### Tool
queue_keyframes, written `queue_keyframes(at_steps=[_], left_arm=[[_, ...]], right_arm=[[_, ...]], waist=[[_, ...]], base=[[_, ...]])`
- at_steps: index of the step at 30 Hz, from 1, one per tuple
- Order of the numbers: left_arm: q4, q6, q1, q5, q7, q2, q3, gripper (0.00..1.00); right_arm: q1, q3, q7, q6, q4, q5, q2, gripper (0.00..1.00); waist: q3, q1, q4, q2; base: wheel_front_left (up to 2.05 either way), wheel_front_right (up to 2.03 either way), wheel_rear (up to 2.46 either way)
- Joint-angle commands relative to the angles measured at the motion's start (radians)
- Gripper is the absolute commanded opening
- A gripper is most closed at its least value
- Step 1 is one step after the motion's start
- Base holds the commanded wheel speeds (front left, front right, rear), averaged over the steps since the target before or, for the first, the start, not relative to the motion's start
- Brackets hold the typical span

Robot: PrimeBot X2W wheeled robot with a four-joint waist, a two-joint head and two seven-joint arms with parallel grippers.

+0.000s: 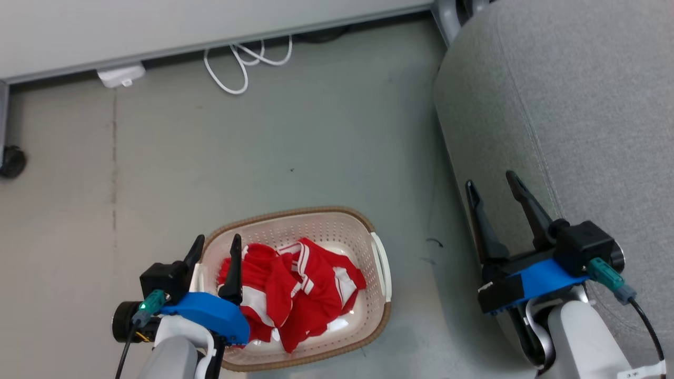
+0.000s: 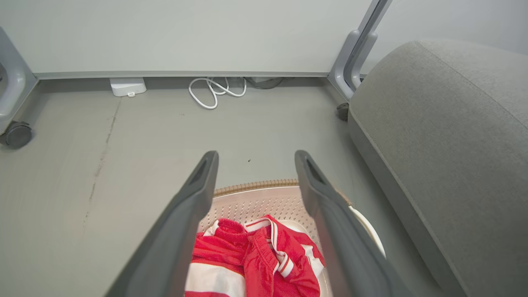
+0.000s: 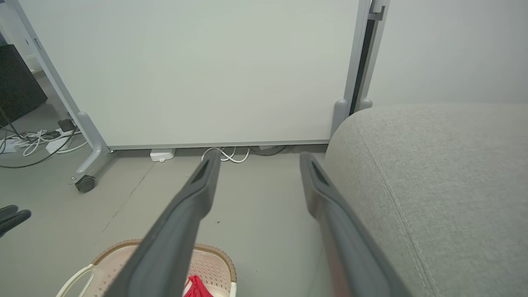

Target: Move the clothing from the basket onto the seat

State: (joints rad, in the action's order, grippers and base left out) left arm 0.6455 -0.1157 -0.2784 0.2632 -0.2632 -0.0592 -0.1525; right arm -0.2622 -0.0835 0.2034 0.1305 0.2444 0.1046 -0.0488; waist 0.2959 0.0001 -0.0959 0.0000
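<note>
Both red garments, the clothing point(image 1: 303, 295), lie bunched together in the basket point(image 1: 316, 226) on the floor point(image 1: 274, 147). Nothing is on the seat point(image 1: 568, 116) yet, so I judge this is the first pick.

My left end effector point(image 1: 218, 239) is spread wide and empty, above the basket's left end. The pile shows between its fingers in the left wrist view. My right end effector point(image 1: 491, 180) is also wide open and empty, at the seat's side edge, well apart from the basket.

To do this well, I think:
- Drop the left one straight down onto the raised ridge of fabric.
- Pinch a thick fold, not a single layer, and keep off the perforated wall.
- The two pieces overlap, so lifting one may drag the other. Lift slowly and clear the rim before swinging right to the seat.
- The basket looks light and could tip or slide if cloth snags.
</note>
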Motion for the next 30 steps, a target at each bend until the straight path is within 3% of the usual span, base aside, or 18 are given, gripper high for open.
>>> queue_keyframes(at_steps=[1,14,23,30], left_arm=[[0.033,-0.006,-0.053,-0.006,-0.003,-0.018,-0.004,1.00],[0.297,-0.011,-0.255,0.007,0.019,-0.090,-0.010,1.00],[0.421,-0.015,-0.336,0.013,0.057,-0.115,-0.045,1.00],[0.495,0.018,-0.382,0.011,0.044,-0.143,-0.045,1.00]], right_arm=[[-0.044,-0.012,0.012,0.000,-0.010,0.014,-0.003,1.00],[-0.164,-0.106,0.057,0.000,0.003,0.099,-0.002,1.00],[-0.195,-0.141,0.063,0.000,-0.014,0.147,-0.002,1.00],[-0.194,-0.156,0.063,0.000,-0.035,0.164,-0.002,1.00]], waist=[[0.120,-0.0001,-0.073,0.0000],[0.359,-0.0001,-0.206,0.0000],[0.440,-0.0001,-0.255,0.0000],[0.476,-0.0001,-0.280,0.0000]], base=[[0.00,0.00,0.00],[0.00,0.00,0.00],[0.00,0.00,0.00],[0.00,0.00,0.00]])
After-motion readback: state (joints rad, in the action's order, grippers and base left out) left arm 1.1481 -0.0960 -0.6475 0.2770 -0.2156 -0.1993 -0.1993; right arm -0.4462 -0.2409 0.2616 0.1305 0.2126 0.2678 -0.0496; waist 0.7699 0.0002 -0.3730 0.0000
